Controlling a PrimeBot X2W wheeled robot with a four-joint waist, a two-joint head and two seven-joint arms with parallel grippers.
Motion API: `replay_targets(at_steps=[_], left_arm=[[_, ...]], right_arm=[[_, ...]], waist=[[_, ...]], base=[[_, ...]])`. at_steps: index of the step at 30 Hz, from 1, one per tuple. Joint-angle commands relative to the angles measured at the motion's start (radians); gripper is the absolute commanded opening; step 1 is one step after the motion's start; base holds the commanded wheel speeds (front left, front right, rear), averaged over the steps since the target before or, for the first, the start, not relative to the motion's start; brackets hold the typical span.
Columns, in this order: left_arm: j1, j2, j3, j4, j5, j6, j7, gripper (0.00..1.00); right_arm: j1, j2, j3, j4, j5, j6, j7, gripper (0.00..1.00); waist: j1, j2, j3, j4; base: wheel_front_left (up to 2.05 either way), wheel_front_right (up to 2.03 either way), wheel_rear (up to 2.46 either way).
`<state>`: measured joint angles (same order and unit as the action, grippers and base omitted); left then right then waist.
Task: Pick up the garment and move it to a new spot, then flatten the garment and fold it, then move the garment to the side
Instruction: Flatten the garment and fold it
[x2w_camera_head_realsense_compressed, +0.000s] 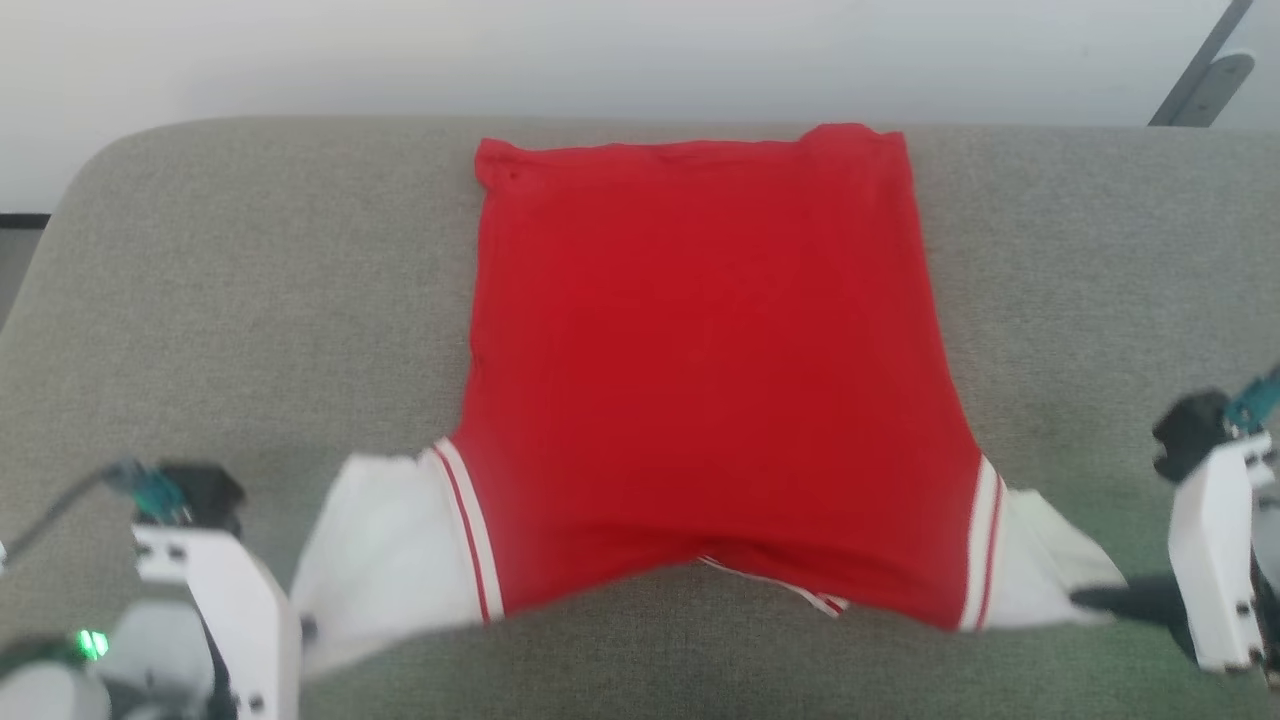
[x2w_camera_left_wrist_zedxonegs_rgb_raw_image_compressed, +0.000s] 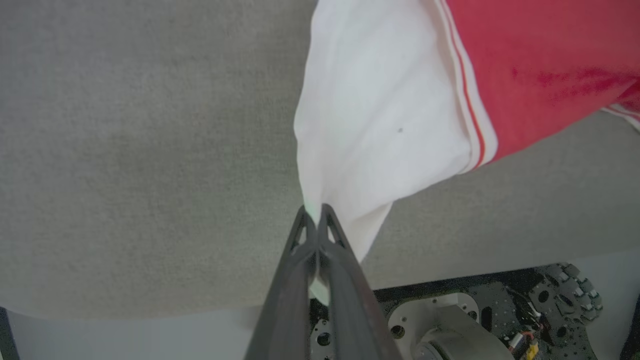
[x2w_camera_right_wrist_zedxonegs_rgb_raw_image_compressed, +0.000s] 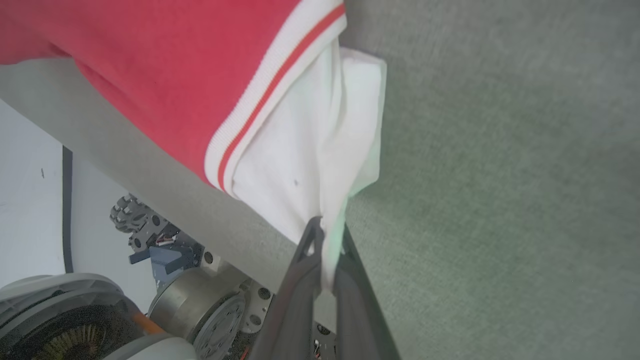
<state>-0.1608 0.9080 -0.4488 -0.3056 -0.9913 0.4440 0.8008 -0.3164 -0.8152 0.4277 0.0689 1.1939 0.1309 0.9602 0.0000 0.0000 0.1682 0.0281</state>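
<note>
The wide grey fabric-covered cushion (x2w_camera_head_realsense_compressed: 250, 300) bears everything. The soft bright red cloth garment (x2w_camera_head_realsense_compressed: 700, 380) lies spread across the cushion's middle. Its plain red end reaches the cushion's far edge, and its two white end panels, edged with thin red-and-white stripes, flare out toward the cushion's near edge. The head view takes in the whole garment. The wrist views add what sits past the cushion's near edge: the robot's dark perforated base plate and pale metal wheel housing (x2w_camera_left_wrist_zedxonegs_rgb_raw_image_compressed: 450, 325).

At the cushion's near-left, the left gripper (x2w_camera_left_wrist_zedxonegs_rgb_raw_image_compressed: 314, 212) has its two long dark fingers pressed together on the bottom corner of the left white panel (x2w_camera_head_realsense_compressed: 390, 560), and the cloth draws to a point between them. At the cushion's near-right, the right gripper (x2w_camera_right_wrist_zedxonegs_rgb_raw_image_compressed: 327, 227) is clamped the same way on the gathered corner of the right white panel (x2w_camera_head_realsense_compressed: 1040, 570). A tiny dark speck (x2w_camera_left_wrist_zedxonegs_rgb_raw_image_compressed: 400, 130) marks the left white panel.
</note>
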Motion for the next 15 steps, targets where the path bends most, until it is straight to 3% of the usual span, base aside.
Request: replay_targets(at_steps=[1, 5, 11, 14, 15], left_arm=[[0.043, 0.006, -0.004, -0.025, -0.008, 0.02, 0.007, 0.0], [0.091, -0.016, -0.01, -0.047, -0.013, 0.03, -0.025, 0.0], [0.066, -0.079, -0.027, 0.015, -0.01, -0.025, -0.083, 0.0], [0.035, -0.107, -0.036, 0.049, 0.007, -0.055, -0.114, 0.0], [0.024, -0.118, -0.037, 0.056, 0.009, -0.065, -0.126, 0.0]], right_arm=[[0.049, 0.002, -0.023, -0.016, -0.007, 0.0, 0.022, 0.0], [0.125, 0.044, -0.09, -0.042, -0.071, 0.0, 0.014, 0.0], [0.162, 0.139, -0.128, -0.036, -0.237, 0.0, -0.041, 0.0], [0.154, 0.181, -0.145, -0.008, -0.304, -0.001, -0.053, 0.4], [0.147, 0.19, -0.159, -0.003, -0.326, -0.001, -0.059, 0.95]], waist=[[0.0, 0.0, 0.006, 0.004], [0.0, 0.0, 0.024, 0.013], [0.0, 0.0, 0.057, 0.026], [0.0, 0.0, 0.071, 0.03], [0.0, 0.0, 0.074, 0.031]], base=[[0.0, 0.0, 0.0], [0.0, 0.0, 0.0], [0.0, 0.0, 0.0], [0.0, 0.0, 0.0], [0.0, 0.0, 0.0]])
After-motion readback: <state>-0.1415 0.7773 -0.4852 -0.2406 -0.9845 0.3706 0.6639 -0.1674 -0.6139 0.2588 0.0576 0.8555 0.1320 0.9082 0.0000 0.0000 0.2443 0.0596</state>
